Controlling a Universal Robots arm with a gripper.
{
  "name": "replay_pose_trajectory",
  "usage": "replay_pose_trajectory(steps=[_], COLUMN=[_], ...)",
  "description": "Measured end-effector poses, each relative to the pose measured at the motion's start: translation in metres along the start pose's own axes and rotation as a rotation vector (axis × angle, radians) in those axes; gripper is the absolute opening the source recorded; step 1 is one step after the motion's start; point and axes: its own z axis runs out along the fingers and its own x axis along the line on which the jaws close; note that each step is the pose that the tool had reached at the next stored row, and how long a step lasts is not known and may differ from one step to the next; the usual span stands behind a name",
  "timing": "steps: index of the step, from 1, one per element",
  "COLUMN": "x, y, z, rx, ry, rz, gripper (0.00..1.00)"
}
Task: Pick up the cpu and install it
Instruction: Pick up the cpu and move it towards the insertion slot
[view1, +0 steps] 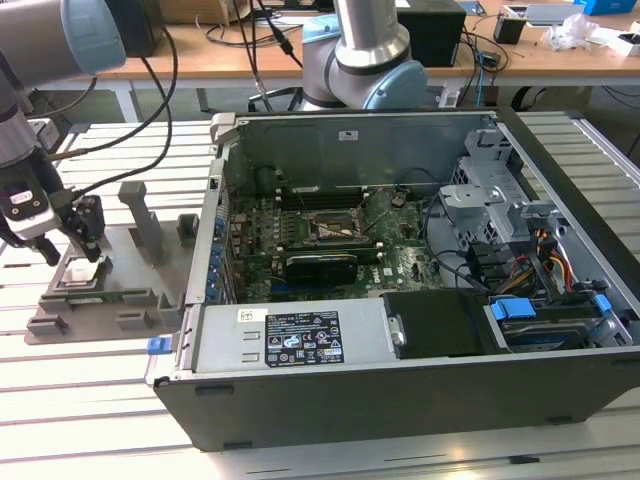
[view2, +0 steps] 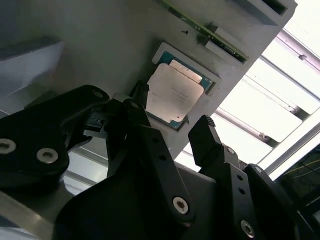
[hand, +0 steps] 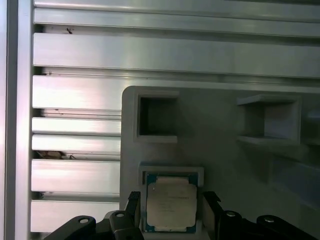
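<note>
The cpu (hand: 170, 207), a flat square chip with a silver-grey lid, lies in a recess of the grey fixture tray (hand: 225, 130). In the second wrist view the cpu (view2: 175, 95) sits between my black fingers (view2: 145, 125). My gripper (hand: 170, 197) hangs just above it and is open, one finger on each side of the chip with small gaps. In the exterior view my gripper (view1: 75, 255) is low over the tray (view1: 130, 295) at the exterior view's left, over the cpu (view1: 80, 275). The black-framed motherboard socket (view1: 335, 228) lies inside the open computer case.
The open computer case (view1: 400, 400) fills the middle and the exterior view's right, with drive cages and cables inside. Grey posts (view1: 145, 225) rise from the tray near my gripper. All of it rests on a slatted metal table (view1: 80, 400). Another robot arm base (view1: 365, 60) stands behind the case.
</note>
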Motion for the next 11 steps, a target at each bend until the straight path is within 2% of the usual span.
replay_pose_trajectory(steps=[11], x=[-0.0037], y=[-0.0032], z=[0.0092], rx=[-0.0003], ry=[-0.0001], rz=[-0.007], gripper=[0.60])
